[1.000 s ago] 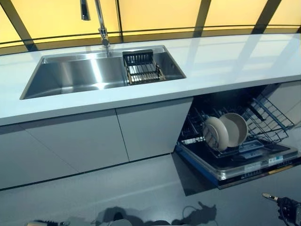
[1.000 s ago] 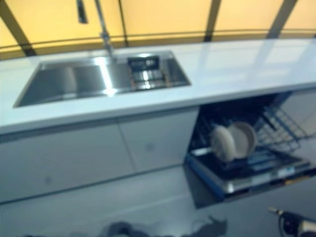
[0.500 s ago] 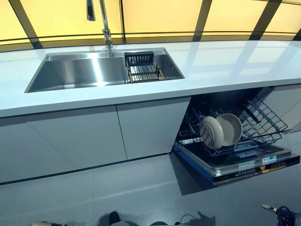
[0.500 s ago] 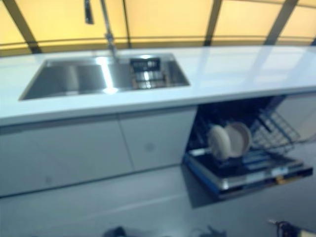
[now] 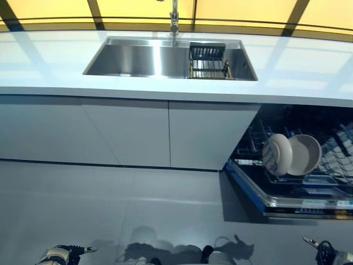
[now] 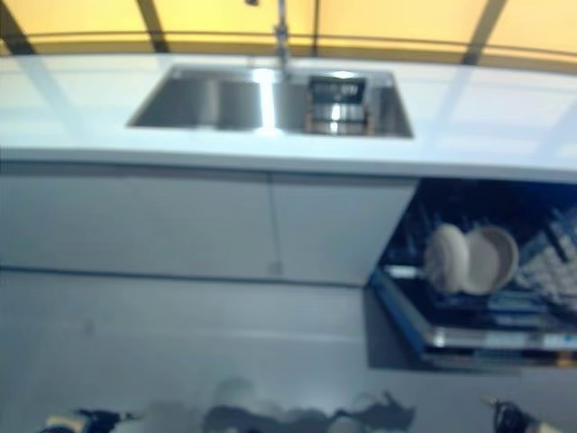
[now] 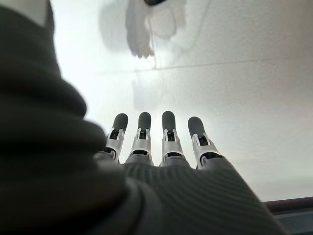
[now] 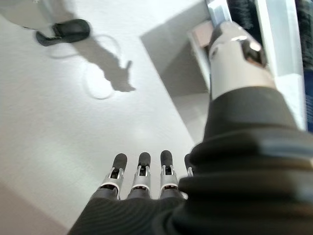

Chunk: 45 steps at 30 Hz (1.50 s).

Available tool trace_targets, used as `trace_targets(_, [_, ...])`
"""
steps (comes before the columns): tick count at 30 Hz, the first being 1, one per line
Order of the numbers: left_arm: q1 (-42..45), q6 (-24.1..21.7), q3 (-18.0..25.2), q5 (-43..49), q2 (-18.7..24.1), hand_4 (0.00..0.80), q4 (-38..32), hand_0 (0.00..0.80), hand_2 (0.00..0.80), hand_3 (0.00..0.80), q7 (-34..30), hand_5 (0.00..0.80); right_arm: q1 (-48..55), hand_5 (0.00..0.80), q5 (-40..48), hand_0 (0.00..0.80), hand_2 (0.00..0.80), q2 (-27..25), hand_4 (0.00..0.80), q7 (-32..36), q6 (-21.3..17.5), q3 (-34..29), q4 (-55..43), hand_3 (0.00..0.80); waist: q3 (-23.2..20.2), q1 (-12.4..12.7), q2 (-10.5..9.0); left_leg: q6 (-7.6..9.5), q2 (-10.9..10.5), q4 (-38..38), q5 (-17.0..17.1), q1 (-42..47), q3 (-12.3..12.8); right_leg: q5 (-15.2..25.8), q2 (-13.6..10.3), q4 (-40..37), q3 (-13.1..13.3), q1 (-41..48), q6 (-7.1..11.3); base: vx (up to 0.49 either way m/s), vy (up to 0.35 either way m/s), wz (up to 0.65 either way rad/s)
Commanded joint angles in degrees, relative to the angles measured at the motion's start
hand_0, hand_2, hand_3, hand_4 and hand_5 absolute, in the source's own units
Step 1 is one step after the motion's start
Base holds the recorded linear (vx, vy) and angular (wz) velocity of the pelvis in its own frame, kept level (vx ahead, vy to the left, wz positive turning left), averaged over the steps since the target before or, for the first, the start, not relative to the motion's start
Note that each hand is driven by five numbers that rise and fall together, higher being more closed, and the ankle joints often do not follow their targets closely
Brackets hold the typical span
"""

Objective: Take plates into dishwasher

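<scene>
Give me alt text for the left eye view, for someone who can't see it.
An open dishwasher at lower right holds two beige plates standing on edge in its pulled-out rack. Above, a white counter carries a steel sink with a dark drainer basket and a faucet. The left hand and right hand hang low at the bottom corners, holding nothing.

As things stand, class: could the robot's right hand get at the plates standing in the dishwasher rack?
Probably yes. The right hand hangs low, holding nothing, near the open dishwasher; the plates stand exposed in the rack, with nothing between.
</scene>
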Motion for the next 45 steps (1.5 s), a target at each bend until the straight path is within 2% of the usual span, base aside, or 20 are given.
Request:
trace_targets(1, [0.4, 1.51, 0.21, -1.19, 1.34, 0.0, 1.97, 0.0, 0.0, 0.0, 1.78, 0.0, -1.54, 0.0, 2.76, 0.0, 0.0, -0.06, 0.0, -0.52, -0.66, 2.33, 0.65, 0.0, 2.7, 0.22, 1.92, 1.14, 0.5, 4.51, -2.79, -2.85, -2.73, 3.56, -0.46, 1.4, 1.92, -1.86, 0.32, -0.172, -0.297, -0.17])
trace_targets(3, [0.51, 1.51, 0.39, -1.87, 1.05, 0.0, 2.74, 0.0, 0.0, 0.0, 2.4, 0.0, -1.68, 0.0, 2.88, 0.0, 0.0, 1.69, 0.0, -1.24, -1.4, 2.47, 1.14, 0.0, 3.28, 0.42, 1.61, 0.93, 1.87, 7.67, -3.94, -4.66, -2.72, 6.25, -5.24, -0.85, 3.96, -1.94, 0.78, -0.107, -0.36, -0.25])
trace_targets(4, [0.72, 2.11, 0.62, -2.2, 0.96, 0.0, 3.17, 0.0, 0.0, 0.0, 2.76, 0.0, -1.75, 0.0, 2.88, 0.0, 0.0, 2.72, 0.0, -1.72, -1.83, 2.62, 1.34, 0.0, 3.41, 0.74, 1.09, 0.77, 2.68, 10.58, -5.21, -5.81, -1.54, 5.8, -6.3, -2.16, 3.19, -1.56, 1.12, -0.033, -0.256, -0.18])
trace_targets(5, [0.75, 2.12, 0.61, -2.22, 0.98, 0.0, 3.16, 0.0, 0.0, 0.0, 2.77, 0.0, -1.71, 0.0, 2.9, 0.0, 0.0, 2.78, 0.0, -1.77, -1.84, 2.62, 1.3, 0.0, 3.6, 0.81, 1.24, 0.69, 3.02, 11.39, -5.88, -5.85, -1.55, 5.54, -6.09, -2.0, 3.19, -1.34, 1.14, 0.011, -0.248, -0.34])
trace_targets(7, [1.82, 3.0, 1.33, -4.08, 0.25, 0.0, 3.5, 0.0, 0.0, 0.0, 4.56, 0.0, -2.23, 0.0, 2.29, 0.0, 0.0, 3.8, 0.0, -2.97, -1.09, 2.8, 1.79, 0.0, 3.61, 0.79, 1.4, 0.12, 4.45, 13.09, -6.23, -6.04, 0.08, 3.96, -5.58, -3.7, 2.38, -0.37, 1.37, 0.041, -0.216, -0.43])
trace_targets(9, [1.9, 2.6, 1.46, -2.63, -0.07, 0.0, 2.69, 0.0, 0.0, 0.0, 1.94, 0.0, -1.6, 0.0, 4.44, 0.0, 0.0, 4.76, 0.0, -3.91, -1.2, 2.41, 1.72, 0.0, 4.16, 0.51, 1.9, -0.65, 5.67, 13.44, -4.44, -7.66, 0.63, 3.0, -4.33, -5.3, 3.88, 0.61, 1.5, -0.03, -0.213, -0.37])
trace_targets(12, [0.94, 2.29, 1.14, -3.67, -1.62, 0.0, 2.24, 0.0, 0.0, 0.0, 3.47, 0.0, -1.55, 0.0, 8.55, 0.0, 0.0, 5.72, 0.0, -5.06, -1.35, 1.53, 2.56, 0.0, 4.68, -0.12, 2.42, -0.94, 5.32, 11.53, -2.11, -9.31, 0.83, 3.52, -3.59, -7.38, 4.63, 0.02, 2.08, -0.109, -0.129, -0.23])
trace_targets(15, [0.1, 1.7, 0.27, -2.98, -2.52, 0.0, 1.4, 0.0, 0.0, 0.0, 4.22, 0.0, -1.44, 0.0, 10.62, 0.0, 0.0, 6.27, 0.0, -4.59, -2.02, 0.7, 3.15, 0.0, 6.33, -0.95, 3.49, -0.97, 5.42, 11.66, -1.67, -10.52, 0.89, 2.84, -3.72, -5.87, 4.88, -1.65, 2.15, -0.113, -0.064, -0.14])
trace_targets(21, [-0.63, 2.48, -0.22, -4.71, -4.28, 0.0, 0.3, 0.0, 0.0, 0.0, 6.82, 0.0, -3.33, 0.0, 19.59, 0.0, 0.0, 6.51, 0.0, -0.59, -4.47, 0.86, 1.34, 0.0, 10.17, -2.47, 6.1, -0.35, 4.5, 17.54, -2.91, -15.06, 1.21, -0.97, -4.15, 3.57, 6.62, -8.29, 0.5, -0.109, 0.033, -0.04])
trace_targets(26, [-1.3, 4.39, -0.57, -7.41, -7.68, 0.0, 0.72, 0.0, 0.0, 0.0, 8.34, 0.0, -6.78, 0.0, 32.75, 0.0, 0.0, 7.0, 0.0, 1.53, -3.8, 0.52, 0.21, 0.0, 12.61, -3.55, 8.0, 0.26, 5.35, 27.71, -7.24, -20.87, 2.62, -5.93, -3.49, 13.21, 8.08, -14.42, -2.46, -0.067, 0.06, -0.12])
trace_targets(27, [-1.2, 4.76, -0.56, -7.37, -8.31, 0.0, 0.66, 0.0, 0.0, 0.0, 8.55, 0.0, -7.24, 0.0, 35.12, 0.0, 0.0, 7.33, 0.0, 1.85, -3.3, 0.35, -0.01, 0.0, 12.69, -3.58, 8.39, 0.11, 5.4, 29.24, -9.33, -20.97, 2.04, -8.22, -3.23, 15.46, 8.73, -14.93, -2.42, 0.072, 0.082, -0.19])
trace_targets(31, [-1.65, 6.4, -0.98, -8.45, -10.44, 0.0, 0.69, 0.0, 0.0, 0.0, 9.52, 0.0, -9.44, 0.0, 46.16, 0.0, 0.0, 8.24, 0.0, 3.93, -1.91, 0.33, -1.54, 0.0, 13.34, -3.41, 8.98, 0.82, 5.7, 35.06, -11.97, -24.28, 1.44, -11.43, -3.08, 22.33, 9.41, -18.38, -3.91, 0.017, 0.024, -0.09])
trace_targets(35, [-2.47, 7.48, -1.87, -10.63, -12.35, 0.0, 0.82, 0.0, 0.0, 0.0, 11.07, 0.0, -13.6, 0.0, 56.75, 0.0, 0.0, 8.84, 0.0, 3.98, -3.08, 1.37, -6.44, 0.0, 13.36, -2.89, 9.33, 1.77, 5.59, 42.05, -14.79, -28.83, 0.16, -14.23, -3.55, 29.29, 10.1, -22.3, -5.41, -0.021, -0.004, 0.1])
trace_targets(38, [-2.68, 8.33, -2.85, -11.73, -13.44, 0.0, 1.08, 0.0, 0.0, 0.0, 12.18, 0.0, -17.97, 0.0, 59.94, 0.0, 0.0, 8.74, 0.0, 2.77, -5.13, 1.73, -9.74, 0.0, 13.02, -2.19, 9.56, 1.87, 5.56, 45.28, -15.72, -31.02, -1.06, -15.3, -4.13, 32.24, 10.42, -23.8, -5.96, -0.011, 0.001, 0.15])
trace_targets(45, [-1.39, 9.84, -4.53, -12.36, -14.53, 0.0, 0.44, 0.0, 0.0, 0.0, 14.26, 0.0, -30.33, 0.0, 59.26, 0.0, 0.0, 6.94, 0.0, 0.7, -8.27, 4.55, -18.01, 0.0, 12.4, 0.58, 9.44, 2.17, 4.92, 48.82, -16.64, -32.51, -3.66, -16.7, -5.15, 35.98, 10.1, -24.32, -6.84, 0.007, -0.017, 0.12])
